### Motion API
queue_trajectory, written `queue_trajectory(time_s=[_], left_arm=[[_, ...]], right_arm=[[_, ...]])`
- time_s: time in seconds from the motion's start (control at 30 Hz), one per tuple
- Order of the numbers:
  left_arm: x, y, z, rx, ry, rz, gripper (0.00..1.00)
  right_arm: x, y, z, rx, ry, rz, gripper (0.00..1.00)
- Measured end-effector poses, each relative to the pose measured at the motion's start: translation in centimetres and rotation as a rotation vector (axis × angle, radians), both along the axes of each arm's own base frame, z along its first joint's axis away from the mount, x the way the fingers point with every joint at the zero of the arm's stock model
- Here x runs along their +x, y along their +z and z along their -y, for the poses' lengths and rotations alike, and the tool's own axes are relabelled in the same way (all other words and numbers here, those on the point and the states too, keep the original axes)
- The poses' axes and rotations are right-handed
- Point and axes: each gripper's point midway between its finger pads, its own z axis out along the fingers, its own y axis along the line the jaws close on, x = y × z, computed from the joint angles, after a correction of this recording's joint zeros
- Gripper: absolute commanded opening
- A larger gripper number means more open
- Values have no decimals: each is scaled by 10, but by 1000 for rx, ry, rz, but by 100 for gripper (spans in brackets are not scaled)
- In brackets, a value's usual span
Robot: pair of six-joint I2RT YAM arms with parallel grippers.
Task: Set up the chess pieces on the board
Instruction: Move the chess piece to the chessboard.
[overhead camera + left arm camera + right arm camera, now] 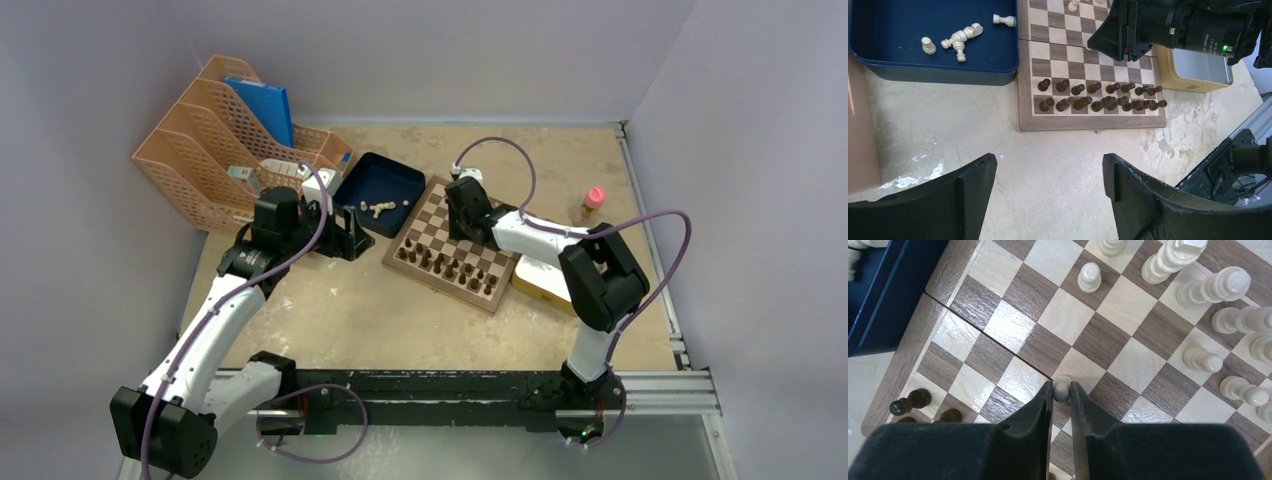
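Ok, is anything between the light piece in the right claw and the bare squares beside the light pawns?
Nothing visible. The right claw pinches the light piece over the board; the squares from it toward the light pawns are bare, and the dark pieces stand on the other side.

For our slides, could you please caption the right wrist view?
Right hand pinching a light piece by the fold of the chessboard, light pieces upper right, dark pieces lower left.

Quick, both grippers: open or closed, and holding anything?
Left gripper: open, empty.
Right gripper: closed on a light piece.
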Motion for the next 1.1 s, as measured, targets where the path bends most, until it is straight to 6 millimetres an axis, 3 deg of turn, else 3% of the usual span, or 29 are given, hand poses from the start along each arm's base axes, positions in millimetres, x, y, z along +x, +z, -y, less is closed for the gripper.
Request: queue_trajectory(time_s=[0.53, 0.73, 1.1], left_arm=[[1, 4, -1, 0, 7, 19, 78], [2, 4, -2, 3, 13, 20, 78], [2, 4, -2, 3, 13, 20, 78]], right_arm=[[18, 12, 9, -52, -66, 37, 14], [26, 0, 21, -70, -97, 17, 14], [39, -1, 35, -76, -142, 30, 15]])
